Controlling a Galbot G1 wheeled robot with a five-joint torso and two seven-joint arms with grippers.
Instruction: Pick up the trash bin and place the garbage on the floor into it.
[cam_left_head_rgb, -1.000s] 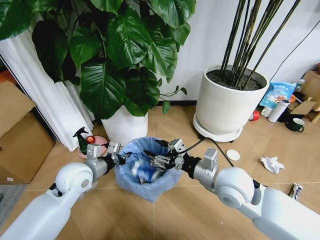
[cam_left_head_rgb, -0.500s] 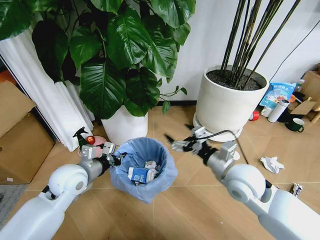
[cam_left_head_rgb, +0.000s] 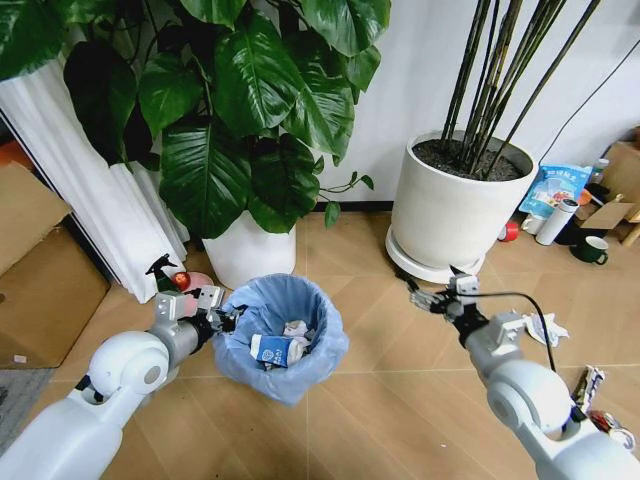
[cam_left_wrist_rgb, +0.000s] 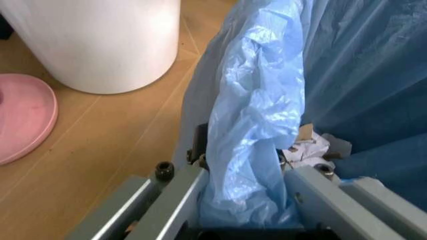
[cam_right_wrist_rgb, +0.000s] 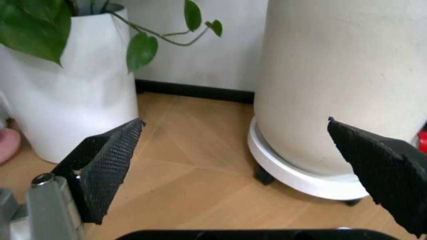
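Observation:
The trash bin (cam_left_head_rgb: 283, 372), lined with a light blue bag, stands low in front of me. My left gripper (cam_left_head_rgb: 218, 318) is shut on the bin's left rim; in the left wrist view its fingers (cam_left_wrist_rgb: 180, 192) pinch the folded bag (cam_left_wrist_rgb: 257, 100). A blue-and-white carton (cam_left_head_rgb: 272, 350) and a white paper wad (cam_left_head_rgb: 297, 328) lie inside. My right gripper (cam_left_head_rgb: 424, 297) hovers open and empty to the right of the bin, in front of the large pot (cam_right_wrist_rgb: 340, 80). On the floor (cam_left_head_rgb: 400, 400) lie a crumpled paper wad (cam_left_head_rgb: 545, 328) and a silvery wrapper (cam_left_head_rgb: 590, 382).
Two large white plant pots (cam_left_head_rgb: 455, 205) (cam_left_head_rgb: 248, 250) stand behind the bin. A pink dish (cam_left_head_rgb: 190, 283) with a spray bottle sits at the left, beside a cardboard box (cam_left_head_rgb: 40, 270). A green mug (cam_left_head_rgb: 592, 250) and a white bottle (cam_left_head_rgb: 555, 222) stand at the far right.
My right gripper has pulled back from over the bin and swung right, toward the large pot, open and empty. The carton now lies in the bin. The bin and left gripper shifted slightly left.

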